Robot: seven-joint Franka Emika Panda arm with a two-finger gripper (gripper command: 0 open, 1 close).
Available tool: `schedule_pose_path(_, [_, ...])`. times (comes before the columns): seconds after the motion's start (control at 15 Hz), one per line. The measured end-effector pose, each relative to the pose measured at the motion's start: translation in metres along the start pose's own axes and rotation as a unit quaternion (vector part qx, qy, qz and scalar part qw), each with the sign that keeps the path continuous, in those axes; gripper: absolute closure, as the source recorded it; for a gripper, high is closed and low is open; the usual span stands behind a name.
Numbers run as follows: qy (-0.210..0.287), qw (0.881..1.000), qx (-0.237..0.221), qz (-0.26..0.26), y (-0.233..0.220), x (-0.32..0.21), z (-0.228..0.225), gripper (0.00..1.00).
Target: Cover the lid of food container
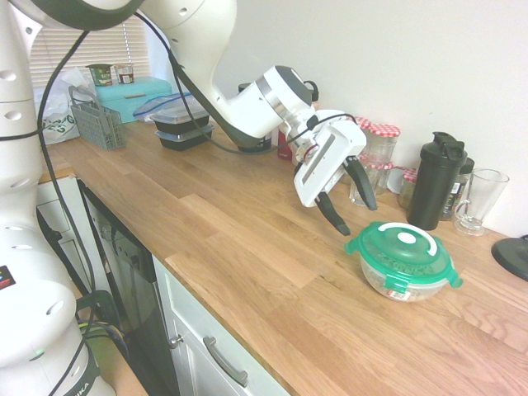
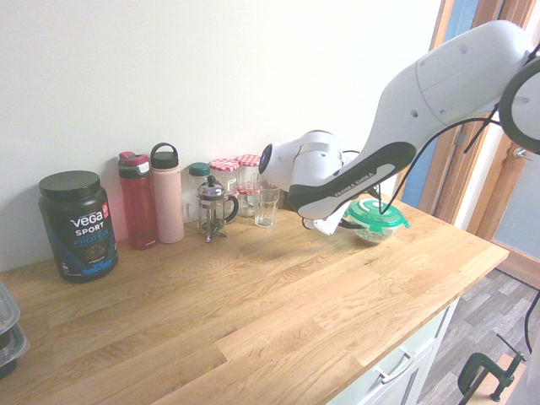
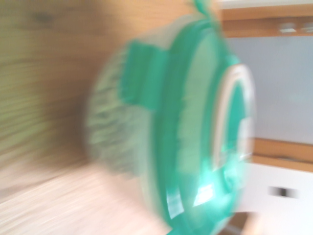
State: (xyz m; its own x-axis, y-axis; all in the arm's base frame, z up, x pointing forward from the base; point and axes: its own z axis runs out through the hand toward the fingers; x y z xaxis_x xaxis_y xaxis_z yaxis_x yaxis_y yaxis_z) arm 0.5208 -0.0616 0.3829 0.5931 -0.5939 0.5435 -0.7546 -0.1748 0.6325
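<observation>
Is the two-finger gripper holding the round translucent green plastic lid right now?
No: the gripper hangs open and empty above the counter, while the round translucent green plastic lid sits on the clear round plastic bowl.

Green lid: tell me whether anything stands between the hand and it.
Nothing visible does. The round translucent green plastic lid already sits on the clear round plastic food container. The open hand hangs just beside and above it, empty, with only bare wooden counter between them.

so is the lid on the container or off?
On. The lid sits on top of the food container; gripper open, clear of it.
</observation>
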Motion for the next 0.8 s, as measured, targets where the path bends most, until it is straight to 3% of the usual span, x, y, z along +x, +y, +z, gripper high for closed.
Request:
schedule_pose_path(0.2, [-0.068,0.995,0.075,0.005,0.013,0.005,-0.02,0.0])
schedule_pose_path(0.4, [-0.138,0.979,0.147,0.003,0.014,-0.003,-0.037,0.0])
schedule_pose_path(0.6, [-0.193,0.955,0.224,-0.007,0.021,-0.01,-0.06,0.0])
schedule_pose_path(0.8, [-0.245,0.922,0.298,-0.03,0.028,-0.007,-0.073,0.0])
